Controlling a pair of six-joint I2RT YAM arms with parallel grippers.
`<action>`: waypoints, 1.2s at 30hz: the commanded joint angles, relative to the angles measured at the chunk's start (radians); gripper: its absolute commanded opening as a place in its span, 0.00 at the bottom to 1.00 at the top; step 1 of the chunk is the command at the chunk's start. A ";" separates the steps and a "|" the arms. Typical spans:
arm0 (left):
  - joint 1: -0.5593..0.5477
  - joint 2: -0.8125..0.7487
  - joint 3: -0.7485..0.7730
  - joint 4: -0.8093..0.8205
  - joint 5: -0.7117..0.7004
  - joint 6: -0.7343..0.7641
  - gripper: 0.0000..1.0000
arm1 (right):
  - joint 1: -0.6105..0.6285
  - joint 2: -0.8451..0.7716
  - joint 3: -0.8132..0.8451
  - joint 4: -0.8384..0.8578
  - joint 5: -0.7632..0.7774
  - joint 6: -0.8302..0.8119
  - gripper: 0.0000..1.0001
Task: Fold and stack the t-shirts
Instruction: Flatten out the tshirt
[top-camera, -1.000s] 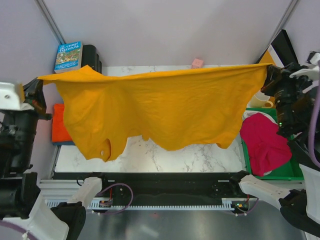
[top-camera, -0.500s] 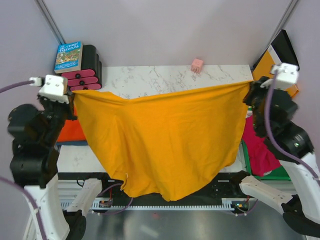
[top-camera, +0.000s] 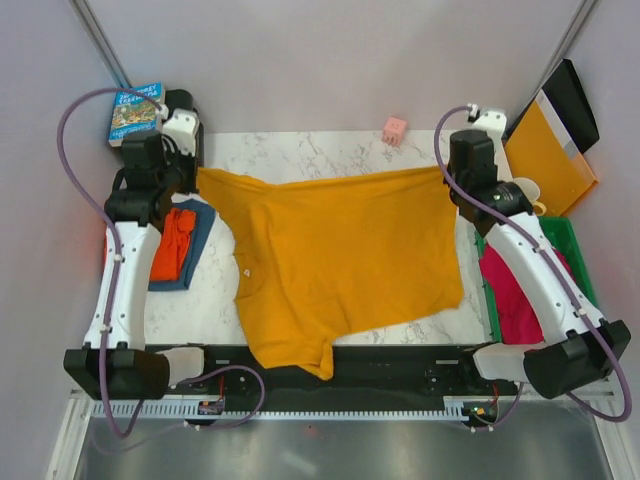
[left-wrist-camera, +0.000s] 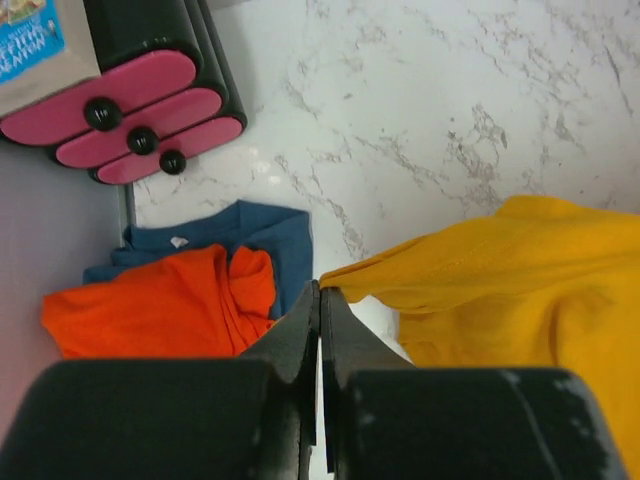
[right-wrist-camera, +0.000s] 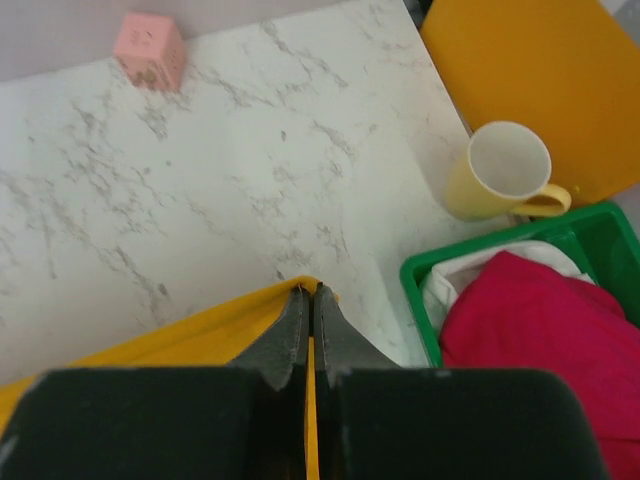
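Observation:
The mustard-yellow t-shirt (top-camera: 340, 255) is held up over the marble table, its near part hanging over the front edge. My left gripper (top-camera: 197, 172) is shut on its far left corner (left-wrist-camera: 345, 283). My right gripper (top-camera: 447, 170) is shut on its far right corner (right-wrist-camera: 300, 285). A folded red-orange t-shirt (top-camera: 172, 240) lies on a dusty blue t-shirt (top-camera: 200, 230) at the left, seen in the left wrist view too, red-orange (left-wrist-camera: 150, 310) on blue (left-wrist-camera: 270, 235). The magenta-pink t-shirt (top-camera: 525, 295) sits in the green bin (right-wrist-camera: 425, 300).
A book (top-camera: 135, 110) and a black rack with pink ends (left-wrist-camera: 130, 90) stand at the far left. A small pink cube (top-camera: 394, 129) is at the far edge. A pale yellow mug (right-wrist-camera: 500, 175) and a yellow-orange folder (top-camera: 550, 150) are at the right.
Both arms have come down and moved toward the far edge, lowering the yellow shirt toward the table. Both grippers still hold its corners.

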 joint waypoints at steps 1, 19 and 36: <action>0.007 0.062 0.356 0.089 -0.035 -0.054 0.02 | -0.006 0.021 0.351 0.079 -0.030 -0.006 0.00; 0.007 -0.340 0.531 -0.175 -0.049 -0.071 0.02 | 0.038 -0.363 0.366 -0.082 -0.021 -0.079 0.00; -0.031 -0.211 0.369 -0.188 0.034 -0.016 0.02 | 0.098 -0.184 0.239 -0.041 -0.019 0.048 0.00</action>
